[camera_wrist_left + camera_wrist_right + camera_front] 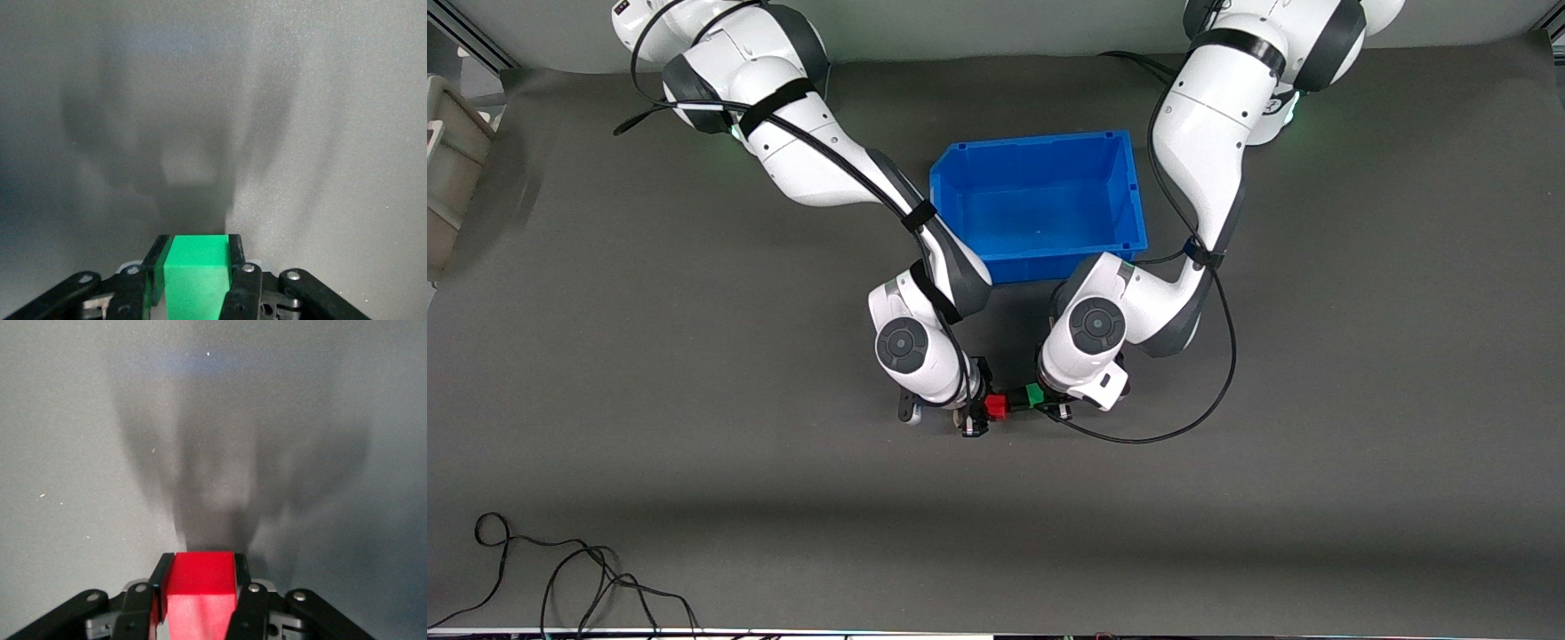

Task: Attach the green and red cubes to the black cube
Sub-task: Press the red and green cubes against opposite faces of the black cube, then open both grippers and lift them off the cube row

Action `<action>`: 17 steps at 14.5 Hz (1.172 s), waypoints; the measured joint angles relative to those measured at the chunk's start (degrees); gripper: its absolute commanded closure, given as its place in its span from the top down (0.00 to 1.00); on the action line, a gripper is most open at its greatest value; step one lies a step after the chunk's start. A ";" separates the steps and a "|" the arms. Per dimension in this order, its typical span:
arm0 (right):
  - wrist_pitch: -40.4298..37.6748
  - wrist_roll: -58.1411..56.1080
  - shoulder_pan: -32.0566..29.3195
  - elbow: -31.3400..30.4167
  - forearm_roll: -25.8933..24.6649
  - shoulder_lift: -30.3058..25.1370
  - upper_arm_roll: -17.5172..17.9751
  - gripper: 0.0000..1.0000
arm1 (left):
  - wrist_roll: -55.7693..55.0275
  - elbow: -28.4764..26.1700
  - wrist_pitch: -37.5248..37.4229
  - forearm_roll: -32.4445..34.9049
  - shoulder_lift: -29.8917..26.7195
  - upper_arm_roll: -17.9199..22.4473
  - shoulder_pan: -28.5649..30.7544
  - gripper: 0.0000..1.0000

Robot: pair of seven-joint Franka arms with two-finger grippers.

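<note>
Left gripper (1052, 404) jaws clamp the green cube (1035, 395); right gripper (975, 414) jaws clamp the red cube (996, 407). Both over the desk (1316, 444), near the blue bin (1040, 203), cubes close together.

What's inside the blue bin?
The blue bin shows only its bare blue floor. The right arm hides one corner. The red cube and green cube are outside, held by the grippers.
</note>
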 measured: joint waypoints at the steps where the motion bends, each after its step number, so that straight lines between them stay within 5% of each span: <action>1: 0.00 0.00 0.00 0.03 0.00 0.00 -0.02 0.00 | -0.06 0.00 0.00 0.00 0.02 0.00 -0.02 0.00; 3: 0.00 0.00 0.00 0.07 0.00 0.02 -0.01 0.09 | -0.26 0.00 0.00 0.00 0.12 0.00 -0.03 0.07; 5: 0.00 0.00 0.00 0.13 0.00 0.03 -0.01 0.19 | -0.39 0.00 0.11 0.00 0.34 0.00 -0.06 0.34; 11: 0.01 -0.16 0.00 0.24 -0.67 0.12 -0.08 0.08 | -1.73 0.68 0.53 0.00 0.52 0.28 -0.04 0.42; 12: 0.01 -0.34 0.01 0.24 -0.79 0.20 -0.07 0.08 | -2.07 0.77 0.54 0.00 0.52 0.31 -0.04 0.56; 13: 0.00 -0.47 0.02 0.24 -0.83 0.26 -0.02 0.08 | -2.29 0.81 0.64 -0.01 0.52 0.30 -0.04 0.88; 14: 0.01 -0.53 0.07 0.24 -0.84 0.30 0.05 0.09 | -2.41 0.89 0.78 -0.01 0.52 0.28 -0.04 1.00; 15: 0.01 -0.54 0.14 0.24 -0.84 0.32 0.10 0.21 | -2.55 0.96 1.01 -0.01 0.53 0.28 -0.04 1.00; 16: 0.01 -0.54 0.22 0.24 -0.84 0.33 0.12 0.49 | -2.75 1.01 1.33 -0.01 0.52 0.28 -0.04 1.00; 17: 0.01 -0.55 0.29 0.24 -0.84 0.33 0.13 0.99 | -2.84 1.04 1.59 0.00 0.53 0.28 -0.04 1.00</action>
